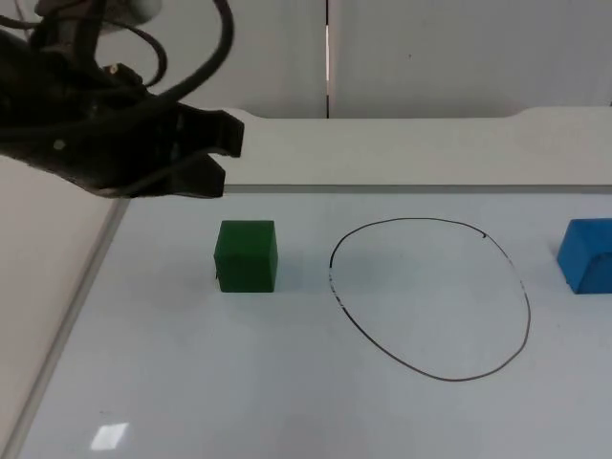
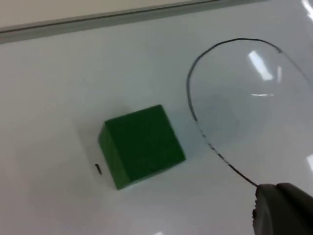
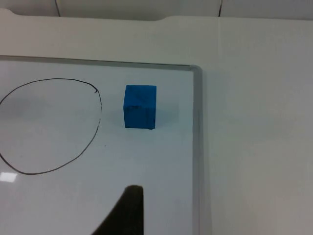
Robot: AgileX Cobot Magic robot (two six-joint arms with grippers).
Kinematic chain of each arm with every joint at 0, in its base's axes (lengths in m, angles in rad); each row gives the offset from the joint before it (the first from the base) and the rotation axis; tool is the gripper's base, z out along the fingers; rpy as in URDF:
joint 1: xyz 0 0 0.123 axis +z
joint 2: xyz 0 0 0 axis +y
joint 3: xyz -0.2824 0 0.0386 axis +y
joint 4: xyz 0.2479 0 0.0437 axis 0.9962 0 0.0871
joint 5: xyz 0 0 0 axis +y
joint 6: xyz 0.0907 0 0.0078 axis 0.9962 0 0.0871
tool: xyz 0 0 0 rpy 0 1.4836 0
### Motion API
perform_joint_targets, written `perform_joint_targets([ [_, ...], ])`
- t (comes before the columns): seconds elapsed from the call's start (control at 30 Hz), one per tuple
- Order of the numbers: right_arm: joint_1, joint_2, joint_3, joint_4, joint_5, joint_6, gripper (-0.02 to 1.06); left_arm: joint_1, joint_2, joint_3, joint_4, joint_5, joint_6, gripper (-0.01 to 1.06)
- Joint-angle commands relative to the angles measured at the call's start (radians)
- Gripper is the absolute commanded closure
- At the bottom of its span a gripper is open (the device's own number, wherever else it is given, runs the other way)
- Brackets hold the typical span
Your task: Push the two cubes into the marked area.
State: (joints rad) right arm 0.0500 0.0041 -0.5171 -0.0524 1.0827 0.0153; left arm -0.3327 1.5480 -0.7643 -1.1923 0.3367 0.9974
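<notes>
While both cubes sit outside the drawn oval (image 1: 430, 298) on the tabletop (image 1: 239, 382), we see the green cube (image 1: 247, 255) just left of it, blue cube (image 1: 587, 254) right. Left gripper (image 1: 222, 156) hovers behind green, fingers slightly apart. Right gripper: can't tell.

Even, bright overhead light, cool tint. Glossy white board worktop (image 1: 287, 382) mirrors ceiling lamps: small glare patch near front-left corner in top view, brighter streaks inside hand-drawn black oval outline (image 2: 215, 98) in left wrist view. Small solid green cube (image 2: 141, 146) soft, slightly blurred, faint shadow. Small solid blue cube (image 3: 140, 106) casts weak shadow.
</notes>
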Motion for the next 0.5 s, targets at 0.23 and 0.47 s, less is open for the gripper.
perform_joint_targets([
  [0.23, -0.005, -0.004, 0.001, 0.003, -0.005, 0.000, -0.01, -0.007, 0.111, -0.041, -0.010, -0.149, -0.010, 1.05],
  [0.47, -0.005, -0.004, 0.001, 0.003, -0.005, 0.000, -0.01, -0.007, 0.167, -0.043, -0.014, -0.263, -0.010, 1.05],
])
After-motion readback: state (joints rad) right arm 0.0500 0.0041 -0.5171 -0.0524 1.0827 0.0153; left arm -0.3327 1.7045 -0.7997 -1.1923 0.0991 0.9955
